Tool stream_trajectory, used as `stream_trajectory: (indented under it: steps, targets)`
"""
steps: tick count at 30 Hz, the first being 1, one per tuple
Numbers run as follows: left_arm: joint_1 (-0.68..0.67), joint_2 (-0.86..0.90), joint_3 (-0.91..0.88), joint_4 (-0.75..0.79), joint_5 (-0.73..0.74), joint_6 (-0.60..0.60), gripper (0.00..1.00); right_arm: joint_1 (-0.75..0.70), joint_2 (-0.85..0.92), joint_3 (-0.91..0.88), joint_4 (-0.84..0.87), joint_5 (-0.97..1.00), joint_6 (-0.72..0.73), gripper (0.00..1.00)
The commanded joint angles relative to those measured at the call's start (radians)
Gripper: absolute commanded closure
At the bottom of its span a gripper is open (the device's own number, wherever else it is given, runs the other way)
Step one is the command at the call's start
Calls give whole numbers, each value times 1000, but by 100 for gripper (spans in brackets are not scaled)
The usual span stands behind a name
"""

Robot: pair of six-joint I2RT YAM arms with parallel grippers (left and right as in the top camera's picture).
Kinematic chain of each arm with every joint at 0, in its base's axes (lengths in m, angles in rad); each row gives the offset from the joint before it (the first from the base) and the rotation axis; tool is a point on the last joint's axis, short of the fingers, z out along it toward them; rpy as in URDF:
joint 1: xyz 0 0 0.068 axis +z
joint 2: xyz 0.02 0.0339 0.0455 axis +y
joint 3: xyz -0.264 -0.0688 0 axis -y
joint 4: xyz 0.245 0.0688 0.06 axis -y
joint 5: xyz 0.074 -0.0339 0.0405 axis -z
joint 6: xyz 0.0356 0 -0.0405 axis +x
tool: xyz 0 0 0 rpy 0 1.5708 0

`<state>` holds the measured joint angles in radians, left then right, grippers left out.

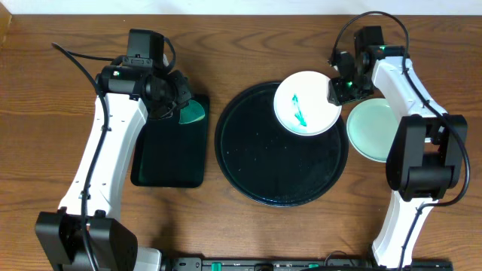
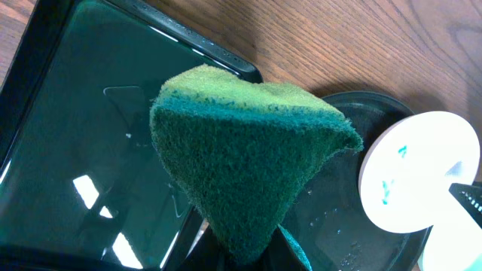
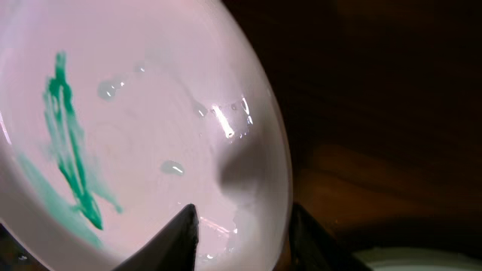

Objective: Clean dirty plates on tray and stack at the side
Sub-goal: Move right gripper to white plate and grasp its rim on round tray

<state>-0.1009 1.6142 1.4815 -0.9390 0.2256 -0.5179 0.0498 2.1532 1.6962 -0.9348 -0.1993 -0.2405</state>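
Observation:
A white plate (image 1: 305,103) with a green streak rests tilted on the far right part of the round black tray (image 1: 256,169). My right gripper (image 1: 334,92) is closing on its right rim; the wrist view shows the plate (image 3: 143,135) between my fingers (image 3: 241,226). A pale mint-green plate (image 1: 370,129) lies on the wood to the right of the tray. My left gripper (image 1: 181,102) is shut on a green and yellow sponge (image 2: 248,150), above the right edge of the rectangular tray. The white plate also shows in the left wrist view (image 2: 414,173). A third plate is not in view.
A smaller rectangular black tray (image 1: 172,154) lies left of the round tray, also in the left wrist view (image 2: 90,150). Brown wood tabletop (image 1: 248,45) surrounds both trays.

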Motion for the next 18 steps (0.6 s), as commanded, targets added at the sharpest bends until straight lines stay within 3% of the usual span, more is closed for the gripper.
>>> stream_trajectory:
  steps: [1,6,11,18]
  targets:
    - [-2,1,-6,-3,-10,13,93,-3,5,23,0,-16,-26,73]
    - [-2,1,-6,-3,-10,13,93,-3,5,23,-10,-19,-25,99]
    - [-2,1,-6,-3,-10,13,93,0,-10,23,-62,-101,-15,99]
    - [-2,2,-6,-3,-10,13,93,47,-42,23,-185,-196,129,99]
